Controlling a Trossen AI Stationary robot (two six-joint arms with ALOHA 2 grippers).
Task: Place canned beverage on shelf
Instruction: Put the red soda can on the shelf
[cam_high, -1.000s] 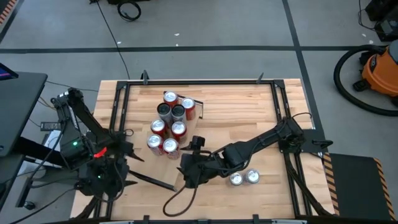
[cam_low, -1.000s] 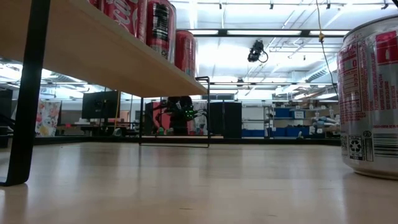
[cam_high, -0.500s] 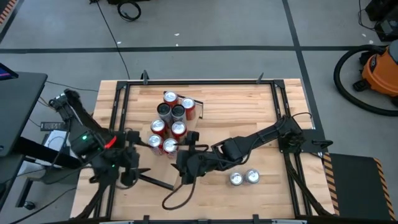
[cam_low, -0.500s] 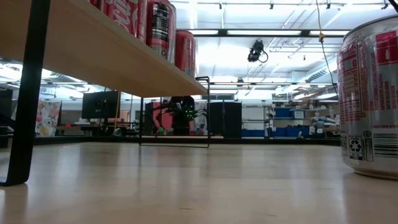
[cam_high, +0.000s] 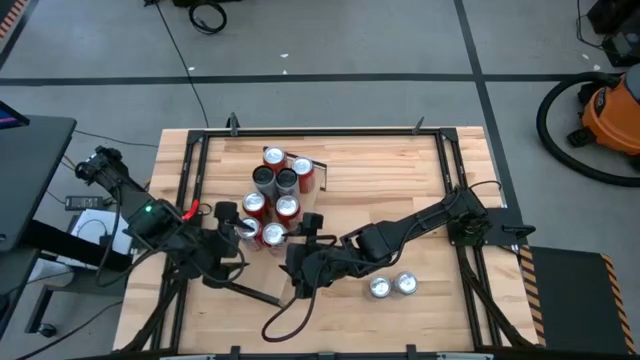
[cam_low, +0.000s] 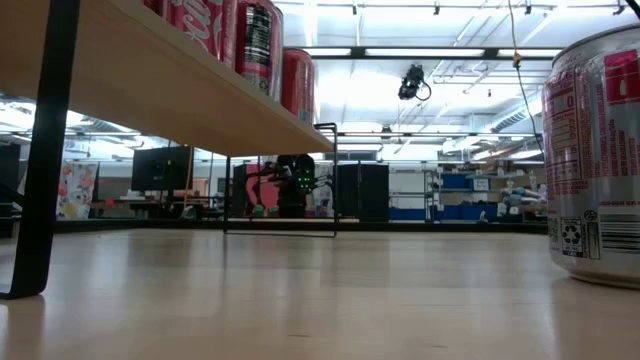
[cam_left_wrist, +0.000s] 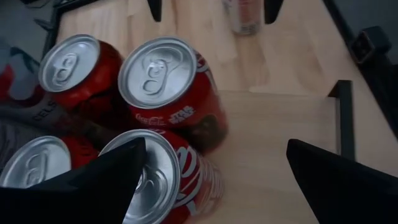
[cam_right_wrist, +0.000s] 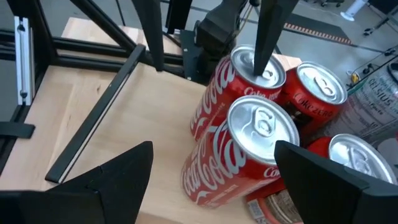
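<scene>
Several red cans (cam_high: 270, 195) stand close together on the pale wood shelf (cam_low: 150, 70), which rests on thin black legs on the tabletop. My left gripper (cam_left_wrist: 214, 146) is open at the near left side of the cluster (cam_high: 232, 222), one finger over the nearest can (cam_left_wrist: 155, 186). My right gripper (cam_right_wrist: 213, 146) is open at the near right side (cam_high: 297, 240), its fingers on either side of a red can (cam_right_wrist: 249, 143). Two silver cans (cam_high: 392, 286) stand on the table to the right. My left gripper has one finger (cam_right_wrist: 264, 37) standing over the top of a red can (cam_right_wrist: 264, 74) at the cluster's near end; I cannot tell whether it touches the lid.
The black frame rails (cam_high: 190, 190) run along the tabletop's sides. One silver can looms close in the low view (cam_low: 595, 160). An orange vacuum cleaner (cam_high: 610, 110) stands on the floor to the right. Bare wood lies at the table's far right (cam_high: 390, 180).
My left gripper has swung from the table's near left toward the right and far side, up to the red cans. My right gripper has stayed beside the same cans. The cans have stayed in place.
</scene>
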